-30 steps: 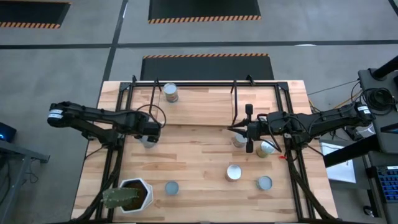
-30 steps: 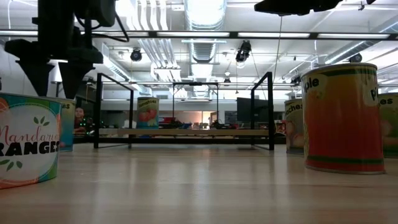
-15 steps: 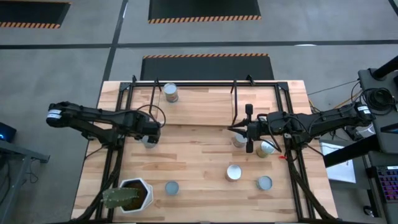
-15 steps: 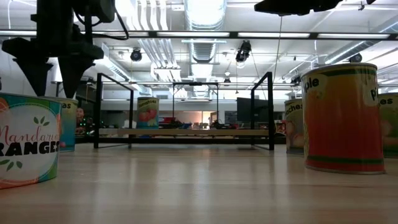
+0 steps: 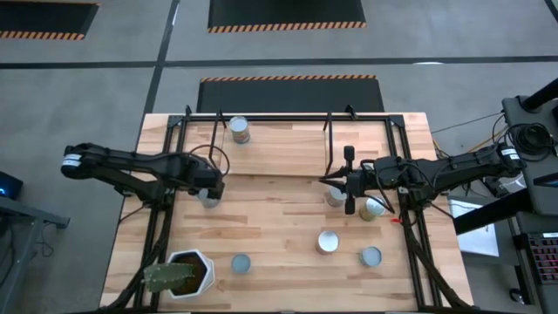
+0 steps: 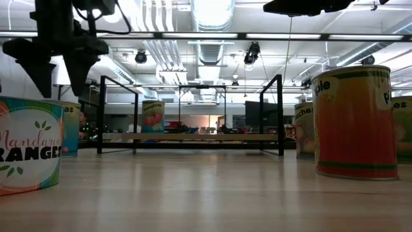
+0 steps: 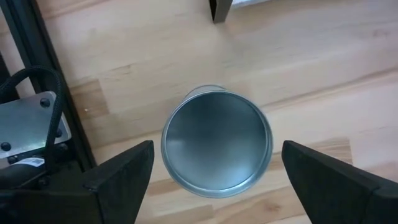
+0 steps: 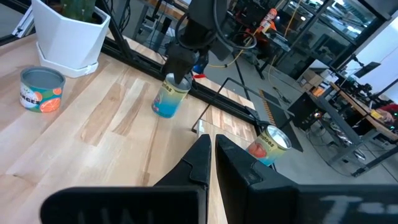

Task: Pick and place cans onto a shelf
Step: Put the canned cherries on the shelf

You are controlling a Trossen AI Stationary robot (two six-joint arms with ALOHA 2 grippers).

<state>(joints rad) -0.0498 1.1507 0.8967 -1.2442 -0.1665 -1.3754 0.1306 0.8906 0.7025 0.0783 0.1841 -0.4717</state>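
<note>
My left gripper [image 7: 217, 148] points straight down, open, with one finger on each side above the silver top of a can [image 7: 216, 148] that stands upright on the table at the left [image 5: 207, 200]. In the low view its fingertips [image 6: 76, 90] hang just above that can [image 6: 69, 129]. The shelf [image 5: 288, 148] spans the table's far side, and one can [image 5: 239, 130] stands on its left end. My right gripper [image 5: 328, 181] is shut with nothing in it. It is held level above the table's right half and points toward the left.
Loose cans stand on the right half of the table [image 5: 335, 199] [image 5: 373, 208] [image 5: 327, 242] [image 5: 370, 255], and one stands near the front [image 5: 240, 263]. A white plant pot [image 5: 187, 272] sits at the near left corner. Black frame rods [image 5: 166, 166] run along both table sides.
My left gripper has tipped a little while staying over the can. Its fingers are still open.
</note>
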